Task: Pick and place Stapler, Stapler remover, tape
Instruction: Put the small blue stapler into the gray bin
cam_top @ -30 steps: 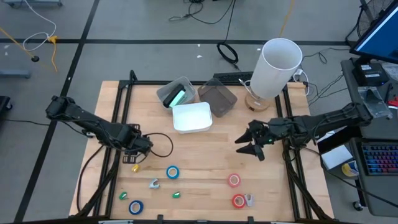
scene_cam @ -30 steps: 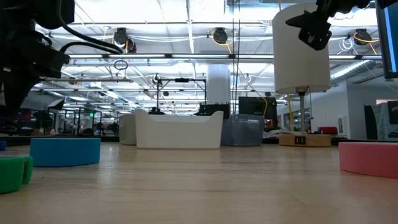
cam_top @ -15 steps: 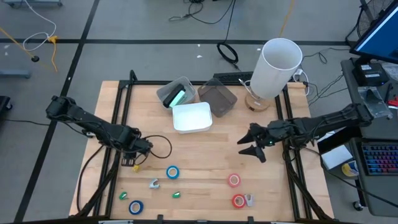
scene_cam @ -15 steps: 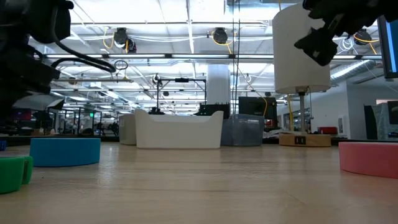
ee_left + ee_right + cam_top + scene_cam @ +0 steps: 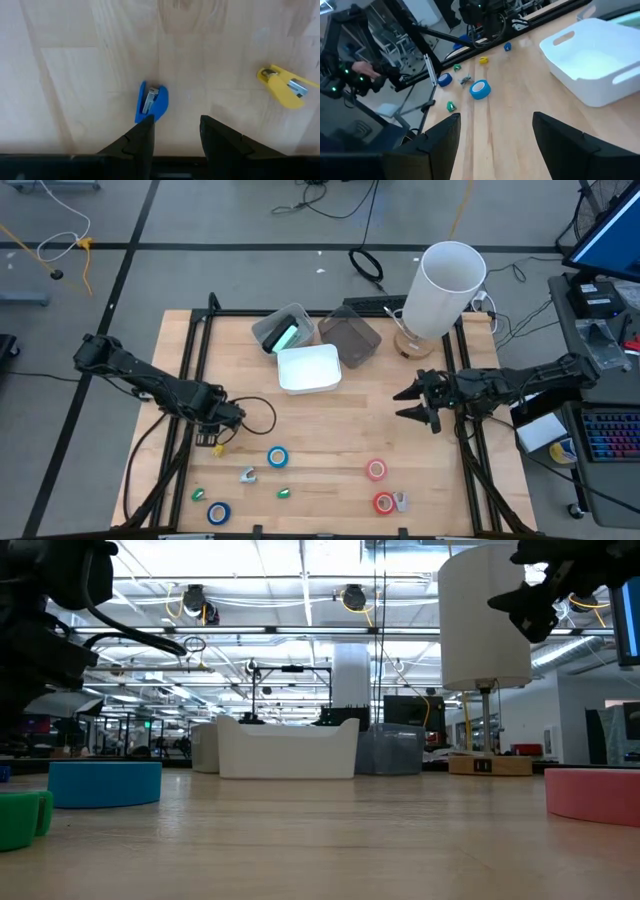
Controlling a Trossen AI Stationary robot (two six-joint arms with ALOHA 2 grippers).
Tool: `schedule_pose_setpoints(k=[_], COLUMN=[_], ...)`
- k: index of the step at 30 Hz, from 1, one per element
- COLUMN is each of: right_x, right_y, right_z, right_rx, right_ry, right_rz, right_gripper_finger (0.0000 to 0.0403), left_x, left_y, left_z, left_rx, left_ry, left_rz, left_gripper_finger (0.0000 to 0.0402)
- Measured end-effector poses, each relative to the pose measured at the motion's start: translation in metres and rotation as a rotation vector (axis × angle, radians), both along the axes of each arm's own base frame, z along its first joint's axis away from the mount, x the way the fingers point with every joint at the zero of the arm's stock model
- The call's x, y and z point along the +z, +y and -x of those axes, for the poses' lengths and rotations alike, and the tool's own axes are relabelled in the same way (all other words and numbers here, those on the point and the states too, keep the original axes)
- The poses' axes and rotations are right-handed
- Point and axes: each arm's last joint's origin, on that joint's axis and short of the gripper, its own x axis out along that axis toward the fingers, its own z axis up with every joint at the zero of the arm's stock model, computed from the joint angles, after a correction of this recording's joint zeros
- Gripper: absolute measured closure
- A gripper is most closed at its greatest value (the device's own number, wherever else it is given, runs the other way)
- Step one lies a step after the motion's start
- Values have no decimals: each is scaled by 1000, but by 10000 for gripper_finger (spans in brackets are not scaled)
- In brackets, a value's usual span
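Note:
Two blue tape rolls (image 5: 277, 457) (image 5: 218, 513) and two red ones (image 5: 376, 470) (image 5: 384, 503) lie flat on the wooden table near its front. Small staple removers lie among them: a yellow one (image 5: 218, 448), green ones (image 5: 283, 493) and a grey one (image 5: 247, 475). My left gripper (image 5: 220, 425) is open low over the table's left part. A small blue staple remover (image 5: 151, 101) lies just ahead of one of its fingertips (image 5: 140, 140). My right gripper (image 5: 415, 402) is open and empty, raised above the table's right part.
A white bin (image 5: 308, 367), a clear bin holding a green object (image 5: 283, 332) and a dark clear bin (image 5: 352, 335) stand at the back middle. A tall white cylinder (image 5: 450, 280) on a wooden base stands at the back right. Bare wood lies between the two grippers.
My right gripper has gone toward the table's right edge, staying open and empty.

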Motion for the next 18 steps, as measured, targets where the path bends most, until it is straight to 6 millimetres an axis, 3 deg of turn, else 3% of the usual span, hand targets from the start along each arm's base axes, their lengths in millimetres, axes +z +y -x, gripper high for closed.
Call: schedule_pose_setpoints(k=[18], right_x=[-3], right_y=[0], right_z=[1], right_rx=[-5], right_ry=[-31], right_rz=[-44], right_gripper_finger=[162], left_x=[-1], left_y=[2], left_z=[-3], left_rx=[99], left_ry=[-42], left_rz=[-103], left_gripper_finger=[238])
